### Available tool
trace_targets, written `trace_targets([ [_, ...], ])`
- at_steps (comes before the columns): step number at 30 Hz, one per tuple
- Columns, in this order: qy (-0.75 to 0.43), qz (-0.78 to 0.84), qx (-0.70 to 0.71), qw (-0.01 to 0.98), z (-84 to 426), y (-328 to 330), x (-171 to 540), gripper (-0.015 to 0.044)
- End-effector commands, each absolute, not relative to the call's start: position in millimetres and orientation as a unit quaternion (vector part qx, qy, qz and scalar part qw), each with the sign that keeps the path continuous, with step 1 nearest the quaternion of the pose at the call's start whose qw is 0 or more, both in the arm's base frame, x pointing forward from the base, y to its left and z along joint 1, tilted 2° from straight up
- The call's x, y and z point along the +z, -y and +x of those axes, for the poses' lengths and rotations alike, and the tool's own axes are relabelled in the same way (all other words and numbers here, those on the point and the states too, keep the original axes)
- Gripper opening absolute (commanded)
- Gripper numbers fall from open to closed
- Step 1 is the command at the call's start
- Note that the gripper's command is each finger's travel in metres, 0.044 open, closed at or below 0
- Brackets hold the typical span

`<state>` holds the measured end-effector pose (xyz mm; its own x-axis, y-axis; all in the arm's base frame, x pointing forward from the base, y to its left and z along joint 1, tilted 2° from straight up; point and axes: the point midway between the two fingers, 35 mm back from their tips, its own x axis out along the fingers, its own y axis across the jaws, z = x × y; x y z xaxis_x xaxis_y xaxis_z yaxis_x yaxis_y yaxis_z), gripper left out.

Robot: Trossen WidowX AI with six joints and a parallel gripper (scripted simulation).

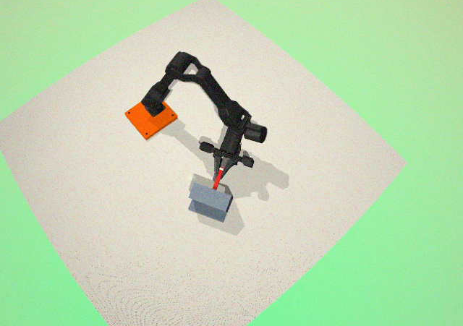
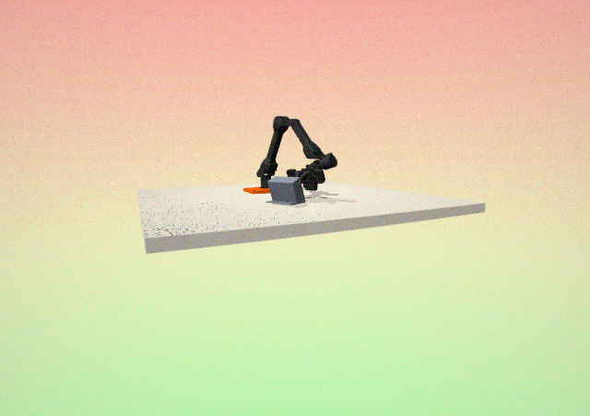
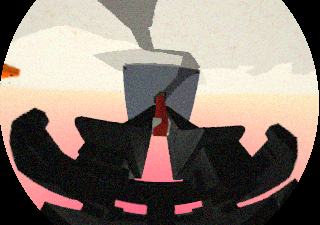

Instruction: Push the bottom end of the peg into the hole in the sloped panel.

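Peg [image 1: 217,181] clamped in tool [image 1: 222,168] | tip at panel [image 1: 209,199] face

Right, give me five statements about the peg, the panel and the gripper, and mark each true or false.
1. The gripper is shut on the red peg. True.
2. The peg stands upright on the table. False: it is held off the table, slanting toward the panel.
3. The peg's lower end meets the grey panel. True.
4. The robot's base plate is blue. False: it is orange.
5. The gripper has let go and moved away. False: it grips the peg.
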<state>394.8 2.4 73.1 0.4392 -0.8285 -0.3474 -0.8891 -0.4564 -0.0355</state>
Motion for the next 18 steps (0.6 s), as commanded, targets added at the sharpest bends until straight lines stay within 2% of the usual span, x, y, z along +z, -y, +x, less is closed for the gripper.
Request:
trace_targets([
  [1,-0.510,-0.841,0.146,0.104,393.8,0.5,69.9,0.0000],
  [18,-0.510,-0.841,0.145,0.103,398.6,9.8,67.0,0.0000],
])
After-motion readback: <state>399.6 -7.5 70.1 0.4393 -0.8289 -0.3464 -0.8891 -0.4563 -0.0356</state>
